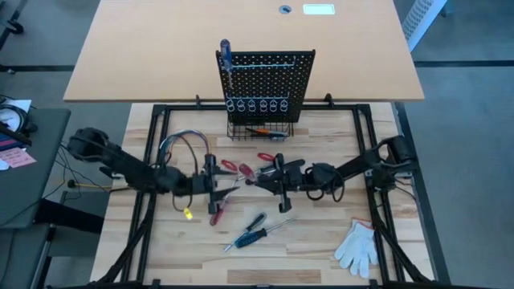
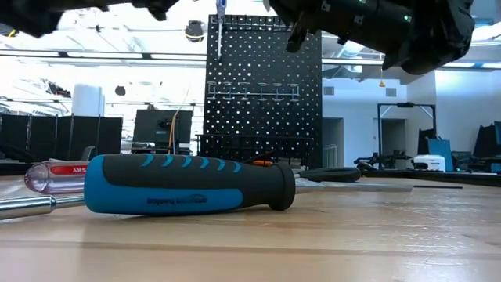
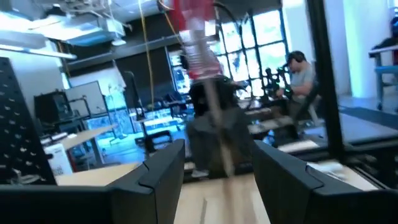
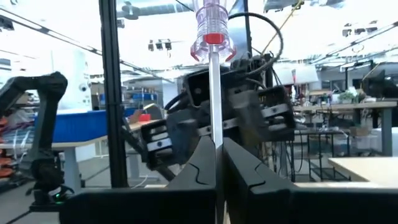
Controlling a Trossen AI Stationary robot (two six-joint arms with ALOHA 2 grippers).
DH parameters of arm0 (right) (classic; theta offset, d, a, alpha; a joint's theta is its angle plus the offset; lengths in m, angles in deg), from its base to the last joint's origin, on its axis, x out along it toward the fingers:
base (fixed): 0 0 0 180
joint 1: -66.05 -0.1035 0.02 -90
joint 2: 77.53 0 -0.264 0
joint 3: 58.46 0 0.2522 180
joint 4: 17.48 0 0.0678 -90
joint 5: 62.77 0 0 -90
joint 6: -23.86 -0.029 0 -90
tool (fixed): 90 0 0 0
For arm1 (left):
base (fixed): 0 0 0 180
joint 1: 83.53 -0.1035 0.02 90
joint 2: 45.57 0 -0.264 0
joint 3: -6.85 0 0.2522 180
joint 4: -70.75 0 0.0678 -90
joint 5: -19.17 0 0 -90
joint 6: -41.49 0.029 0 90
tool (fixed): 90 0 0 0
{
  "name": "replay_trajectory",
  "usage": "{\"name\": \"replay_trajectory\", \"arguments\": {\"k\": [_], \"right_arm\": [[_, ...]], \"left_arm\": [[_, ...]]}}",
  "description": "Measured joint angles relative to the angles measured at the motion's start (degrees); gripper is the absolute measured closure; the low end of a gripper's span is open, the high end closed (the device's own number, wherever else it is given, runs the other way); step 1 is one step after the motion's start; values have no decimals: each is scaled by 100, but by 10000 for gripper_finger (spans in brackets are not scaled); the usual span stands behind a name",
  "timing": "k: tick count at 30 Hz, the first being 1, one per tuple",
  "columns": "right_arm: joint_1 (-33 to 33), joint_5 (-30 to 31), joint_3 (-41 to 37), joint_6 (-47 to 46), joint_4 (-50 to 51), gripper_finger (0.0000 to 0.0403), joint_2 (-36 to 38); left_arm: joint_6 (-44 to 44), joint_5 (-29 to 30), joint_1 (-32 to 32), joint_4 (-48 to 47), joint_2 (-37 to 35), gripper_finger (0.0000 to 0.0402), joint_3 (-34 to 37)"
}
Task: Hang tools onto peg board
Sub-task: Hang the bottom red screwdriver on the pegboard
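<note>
High view: peg board (image 1: pixel 266 87) upright at far edge of the work table (image 1: pixel 321 241), one blue-handled screwdriver (image 1: pixel 226 56) already hung at its top left, wire basket (image 1: pixel 259 128) at its base. Both arms meeting mid-table; left gripper (image 1: pixel 211 183) and right gripper (image 1: pixel 279 183) facing each other, red-handled tools (image 1: pixel 233 168) between them. More tools loose on the table: blue and black screwdrivers (image 1: pixel 250 231) toward the near edge, red handle (image 1: pixel 215 213) below the left gripper. White glove (image 1: pixel 357 247) at near right, coloured wires (image 1: pixel 186 144) behind the left arm. Low view: big blue-and-black screwdriver handle (image 2: pixel 188 185) lying on the table up close, clear red-labelled handle (image 2: pixel 55 175) behind it, peg board (image 2: pixel 263 94) beyond, arms overhead. Left wrist view: fingers (image 3: pixel 163 171) standing apart, clear red screwdriver (image 3: pixel 202 56) upright between them, not clamped. Right wrist view: fingers (image 4: pixel 200 163) pressed together on the thin shaft of the clear-handled screwdriver (image 4: pixel 211 31), handle up; left arm's gripper just beyond.
</note>
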Motion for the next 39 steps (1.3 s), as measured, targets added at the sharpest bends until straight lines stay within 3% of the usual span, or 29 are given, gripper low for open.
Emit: {"name": "replay_trajectory", "arguments": {"k": [6, 9, 16, 27, 35, 39], "right_arm": [[16, -2, 217, 317, 54, 394, 0], [36, -15, 324, 354, 4, 394, 0], [108, -14, 577, 550, 23, 394, 0], [107, -13, 587, 558, 165, 394, 0], [92, -11, 589, 702, 241, 394, -2], [-7, 15, 578, 862, 214, 394, -2]], "left_arm": [[-606, -1199, -637, -512, 0, 214, -490], [-623, -1467, -712, -867, 0, 206, -723], [-523, -1468, -714, -1291, 2, 199, -1163], [-637, -1467, -714, -1177, 12, 199, -1202], [-623, -1308, -711, -860, 895, 199, -1624], [-615, -1284, -711, -964, 990, 209, -1744]]}}
